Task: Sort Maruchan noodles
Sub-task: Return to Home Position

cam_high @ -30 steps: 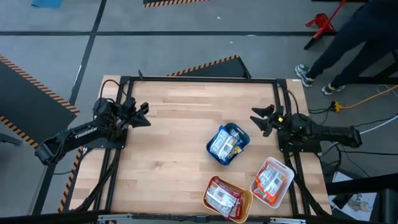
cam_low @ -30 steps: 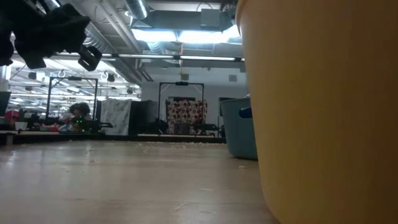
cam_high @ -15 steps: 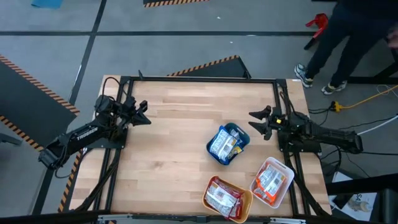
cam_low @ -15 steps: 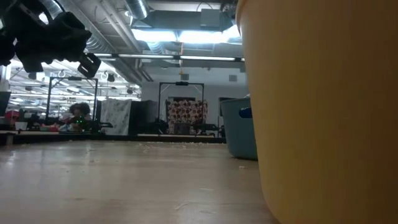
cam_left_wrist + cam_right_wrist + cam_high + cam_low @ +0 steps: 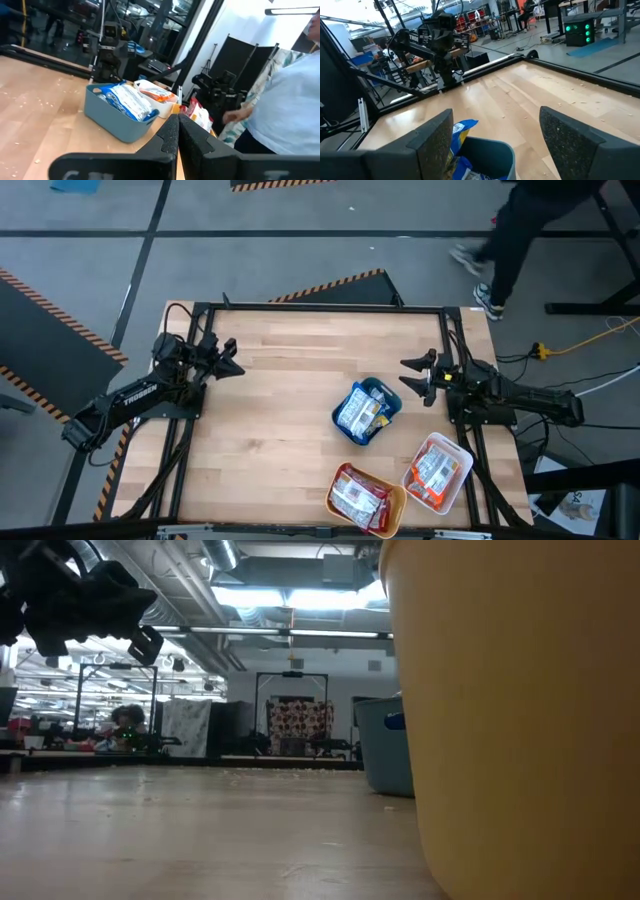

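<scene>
The Maruchan noodles lie in three trays. Blue-and-white packets fill the teal tray right of the table's middle. Red packets sit in the orange tray, and orange packets in the white tray; both trays are at the near right. My left gripper hangs shut over the table's left side, nothing in it; its fingers point toward the teal tray. My right gripper hangs open just right of the teal tray, empty.
In the low view the orange tray's wall fills the right half, with the teal tray behind it. Bare wood spans the table's left and middle. A person walks beyond the far right corner.
My left gripper has swung a little toward the table's far edge, staying shut. My right gripper has turned slightly at the wrist, staying open. The person beyond the far right corner has walked leftward.
</scene>
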You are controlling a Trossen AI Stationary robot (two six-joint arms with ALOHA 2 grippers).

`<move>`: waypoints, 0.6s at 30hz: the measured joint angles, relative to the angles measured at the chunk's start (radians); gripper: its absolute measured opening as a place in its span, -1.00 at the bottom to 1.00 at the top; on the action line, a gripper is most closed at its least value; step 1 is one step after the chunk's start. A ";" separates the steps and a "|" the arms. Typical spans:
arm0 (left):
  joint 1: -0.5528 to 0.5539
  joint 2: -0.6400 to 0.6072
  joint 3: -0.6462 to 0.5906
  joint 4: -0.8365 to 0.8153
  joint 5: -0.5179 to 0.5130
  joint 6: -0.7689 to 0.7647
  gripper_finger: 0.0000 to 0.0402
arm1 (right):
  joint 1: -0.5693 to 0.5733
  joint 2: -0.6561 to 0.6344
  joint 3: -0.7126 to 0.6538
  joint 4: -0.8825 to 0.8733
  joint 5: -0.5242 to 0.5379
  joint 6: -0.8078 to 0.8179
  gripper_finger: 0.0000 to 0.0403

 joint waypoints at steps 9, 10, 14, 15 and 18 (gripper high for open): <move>0.000 0.000 0.000 0.000 -0.014 -0.001 -1.00 | 0.000 0.000 0.000 -0.002 0.000 0.000 0.39; 0.000 0.000 0.000 0.000 -0.014 -0.001 -1.00 | 0.000 0.000 0.000 -0.002 0.000 0.000 0.39; 0.000 0.000 0.000 0.000 -0.014 -0.001 -1.00 | 0.000 0.000 0.000 -0.002 0.000 0.000 0.39; 0.000 0.000 0.000 0.000 -0.014 -0.001 -1.00 | 0.000 0.000 0.000 -0.002 0.000 0.000 0.39; 0.000 0.000 0.000 0.000 -0.014 -0.001 -1.00 | 0.000 0.000 0.000 -0.003 0.000 0.000 0.39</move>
